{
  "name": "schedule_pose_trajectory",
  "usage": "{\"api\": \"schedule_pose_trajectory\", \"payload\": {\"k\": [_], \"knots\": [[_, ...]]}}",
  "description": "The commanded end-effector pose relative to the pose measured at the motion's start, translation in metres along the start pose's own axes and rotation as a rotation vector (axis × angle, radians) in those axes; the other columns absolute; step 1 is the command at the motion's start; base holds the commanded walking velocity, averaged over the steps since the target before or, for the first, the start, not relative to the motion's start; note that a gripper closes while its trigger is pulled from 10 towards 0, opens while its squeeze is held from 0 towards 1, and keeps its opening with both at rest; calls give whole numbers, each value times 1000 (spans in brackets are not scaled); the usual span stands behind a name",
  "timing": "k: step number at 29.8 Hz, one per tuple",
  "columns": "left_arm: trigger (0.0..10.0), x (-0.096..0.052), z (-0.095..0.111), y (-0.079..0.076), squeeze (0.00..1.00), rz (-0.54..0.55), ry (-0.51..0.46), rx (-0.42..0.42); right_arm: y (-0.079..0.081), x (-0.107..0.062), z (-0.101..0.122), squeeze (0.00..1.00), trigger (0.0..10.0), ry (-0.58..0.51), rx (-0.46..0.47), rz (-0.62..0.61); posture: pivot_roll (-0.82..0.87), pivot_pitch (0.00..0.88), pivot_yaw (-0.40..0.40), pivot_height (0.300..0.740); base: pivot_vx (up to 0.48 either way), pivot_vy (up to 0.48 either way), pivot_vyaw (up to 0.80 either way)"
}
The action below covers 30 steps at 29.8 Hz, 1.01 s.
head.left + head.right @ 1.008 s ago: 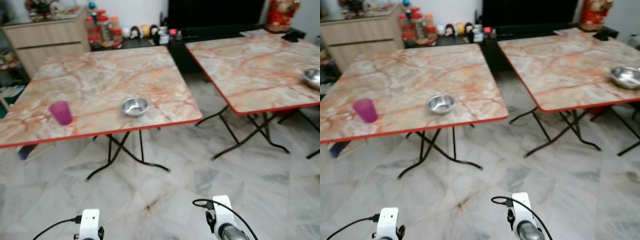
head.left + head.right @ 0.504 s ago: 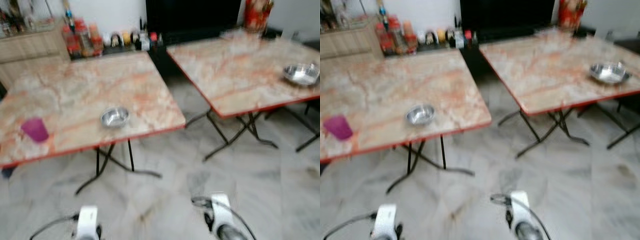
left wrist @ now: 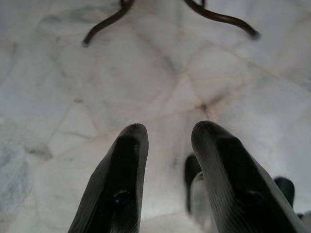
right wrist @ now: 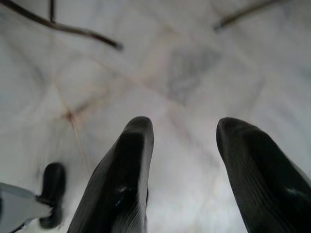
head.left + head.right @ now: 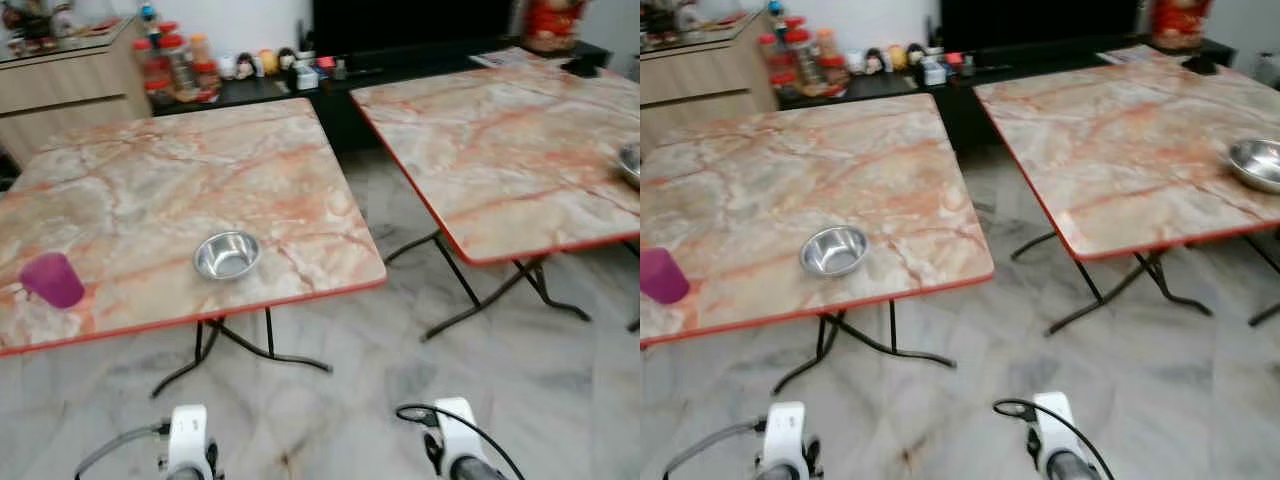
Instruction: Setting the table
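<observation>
Overhead, both hands, left (image 3: 165, 141) and right (image 4: 184, 136), parted, empty; no legible writing.

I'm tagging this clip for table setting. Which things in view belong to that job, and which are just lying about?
For the job:
- small round steel bowl on the left marble-patterned folding table
- purple plastic cup near that table's left edge
- larger steel bowl on the right marble-patterned folding table

Just lying about:
- red-lidded jars and small figurines on the dark low cabinet
- wooden sideboard
</observation>
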State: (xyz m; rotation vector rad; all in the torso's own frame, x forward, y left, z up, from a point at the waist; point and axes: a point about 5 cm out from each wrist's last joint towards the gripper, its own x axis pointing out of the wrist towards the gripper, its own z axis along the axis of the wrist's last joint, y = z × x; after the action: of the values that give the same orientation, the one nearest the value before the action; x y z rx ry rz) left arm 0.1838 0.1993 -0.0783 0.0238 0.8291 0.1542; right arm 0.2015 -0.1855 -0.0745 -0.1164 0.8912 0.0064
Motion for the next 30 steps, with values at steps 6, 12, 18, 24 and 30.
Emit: {"api": "schedule_pose_trajectory", "payload": {"k": [6, 12, 18, 24, 30], "knots": [[10000, -1, -1, 15, 0, 65, 4, -22, 12, 2, 7, 0, 10000, -17, 6, 37, 32, 0, 11, 740, 56, 0, 0], [10000, -1, -3, 14, 0, 67, 6, -23, 12, 2, 7, 0, 10000, -12, 6, 41, 31, 0, 8, 740, 0, 0, 0], [10000, -1, -4, 13, 0, 64, 8, -21, 13, 1, 5, 0, 10000, -8, 3, 47, 29, 0, 7, 740, 0, 0, 0], [10000, -2, -4, 12, 0, 65, 7, -25, 18, 3, 19, 0, 10000, -85, -68, 78, 34, 0, 4, 740, 0, 0, 0], [10000, -2, -5, 13, 0, 68, 2, -31, 34, 2, 58, 0, 10000, -273, -152, 196, 20, 0, 5, 740, 0, 0, 0]]}}
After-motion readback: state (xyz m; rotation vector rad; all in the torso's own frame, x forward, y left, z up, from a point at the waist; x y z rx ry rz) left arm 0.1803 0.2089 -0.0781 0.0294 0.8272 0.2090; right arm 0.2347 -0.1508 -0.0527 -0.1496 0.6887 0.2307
